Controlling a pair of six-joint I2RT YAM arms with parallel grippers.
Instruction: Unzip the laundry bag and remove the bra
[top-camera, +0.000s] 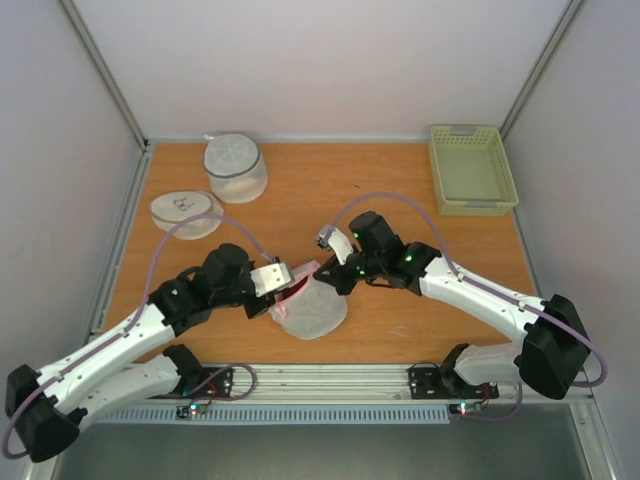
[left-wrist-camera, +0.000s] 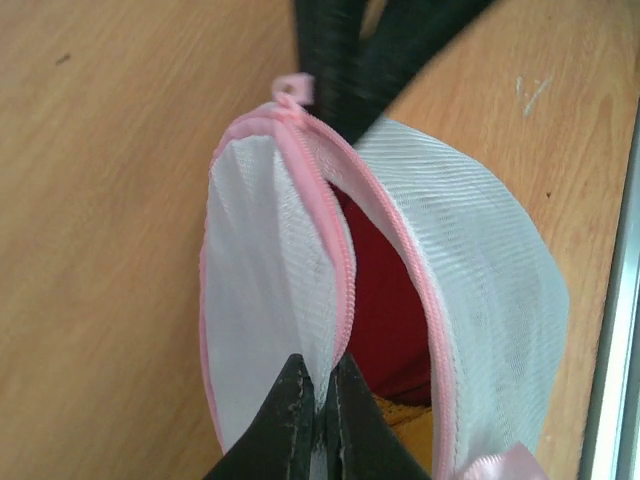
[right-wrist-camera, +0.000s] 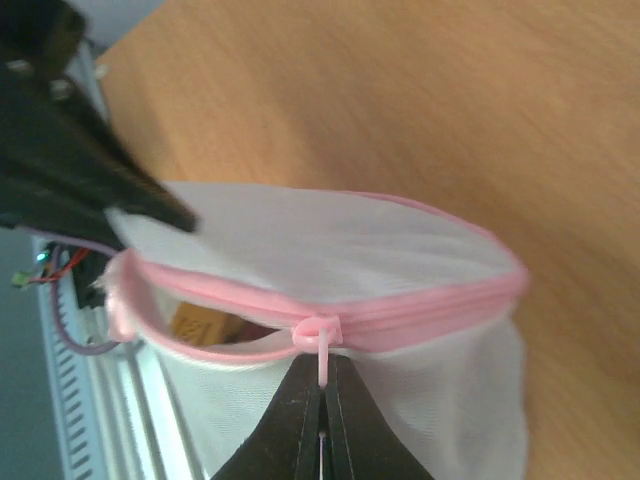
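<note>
With left gripper (left-wrist-camera: 320, 378) pressed together at bottom centre, pinching bag (left-wrist-camera: 480, 280) by mesh rim. With right gripper (right-wrist-camera: 322, 392), nipping pink zip pull (right-wrist-camera: 322, 338), bottom centre of its view. Partly unzipped, lower middle of top view; red bra (left-wrist-camera: 385, 310) inside.

A: The laundry bag (top-camera: 312, 305) is showing as fine white mesh cloth, ribbed and slightly see-through.

B: Its zipper band (left-wrist-camera: 335, 250) is looking like soft pink woven tape, matt. The zipper pull (right-wrist-camera: 322, 340) is looking pale pink too, though I cannot tell whether it is plastic or cloth.

A: Through the gap, the bra (left-wrist-camera: 385, 300) is reading as dark red matt fabric.

B: The table (top-camera: 400, 200) is looking like smooth wood-grain board with a low sheen.

A: The left gripper (left-wrist-camera: 320, 365) and right gripper (right-wrist-camera: 322, 385) are both showing matt black, faintly grainy fingers.

B: The basket (top-camera: 470, 168) is showing as pale green perforated plastic, and the rail (top-camera: 330, 378) is gleaming like brushed metal.
</note>
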